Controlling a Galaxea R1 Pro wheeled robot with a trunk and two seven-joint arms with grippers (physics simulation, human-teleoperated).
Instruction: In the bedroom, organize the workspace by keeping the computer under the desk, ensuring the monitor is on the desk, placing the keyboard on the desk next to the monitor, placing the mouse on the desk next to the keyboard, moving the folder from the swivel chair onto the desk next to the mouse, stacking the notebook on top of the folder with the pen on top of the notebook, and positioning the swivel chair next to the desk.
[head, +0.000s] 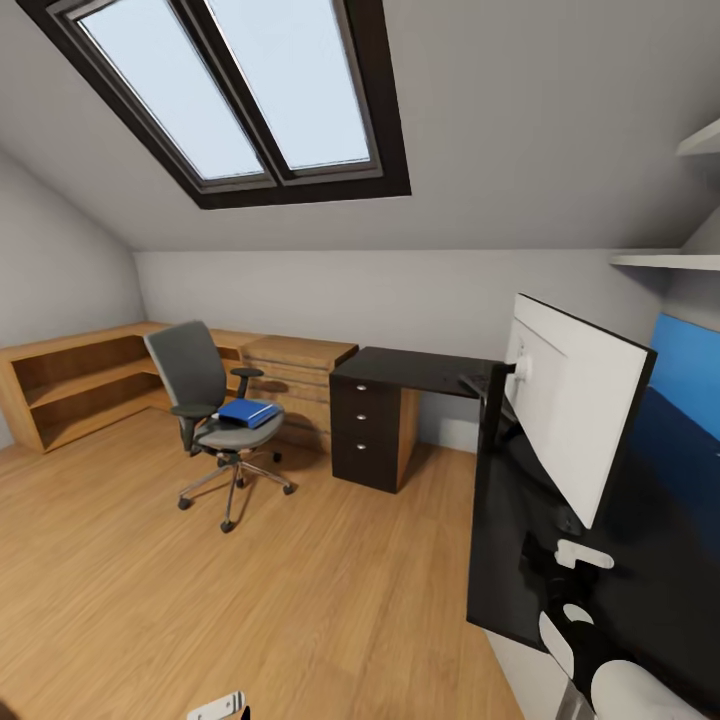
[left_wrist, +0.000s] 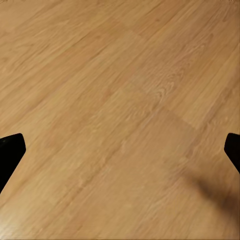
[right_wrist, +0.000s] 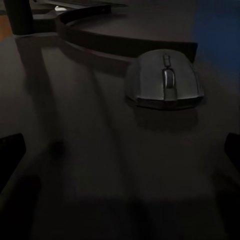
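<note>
While the right gripper (right_wrist: 120, 150) hovers over the desk (right_wrist: 75, 150) with fingers spread wide and empty, the mouse (right_wrist: 164, 80) lies just beyond them. A hasty approach could shove it away. The left gripper (left_wrist: 120, 150) hangs open over the floor (left_wrist: 120, 75); the folder (head: 247, 411) waits on the swivel chair (head: 205, 400), far left.

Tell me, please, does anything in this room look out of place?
Yes. The blue folder lies on the seat of the swivel chair, which stands out on the floor, apart from the desk. The mouse sits on the desk beside the monitor base.
</note>
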